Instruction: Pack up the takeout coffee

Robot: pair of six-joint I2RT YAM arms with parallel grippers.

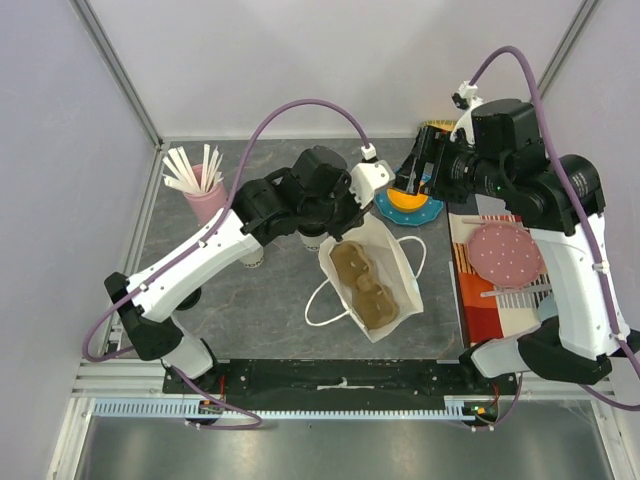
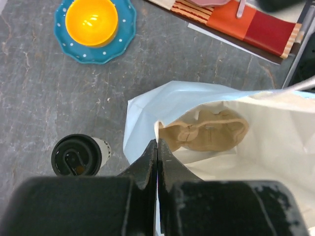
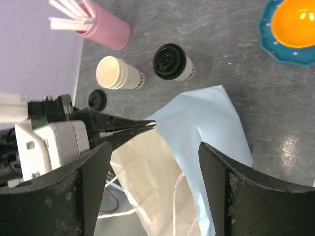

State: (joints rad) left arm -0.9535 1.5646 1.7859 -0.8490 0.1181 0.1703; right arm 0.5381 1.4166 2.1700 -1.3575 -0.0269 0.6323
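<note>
Coffee: lidded, upright on the surface, outside the bag, just beside the left hand, ahead of the right hand.
Bag: mouth up, carrier inside.
Left hand: closed tight, pinching the bag rim.
Right hand: wide open, empty, above the bag.
Step, as judged: bag mouth held; coffee not yet grasped.
Next: right hand reaches the bag rim and closes on it.

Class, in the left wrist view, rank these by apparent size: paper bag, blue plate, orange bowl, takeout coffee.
1. paper bag
2. blue plate
3. orange bowl and takeout coffee look about alike, so they are left unranked.
</note>
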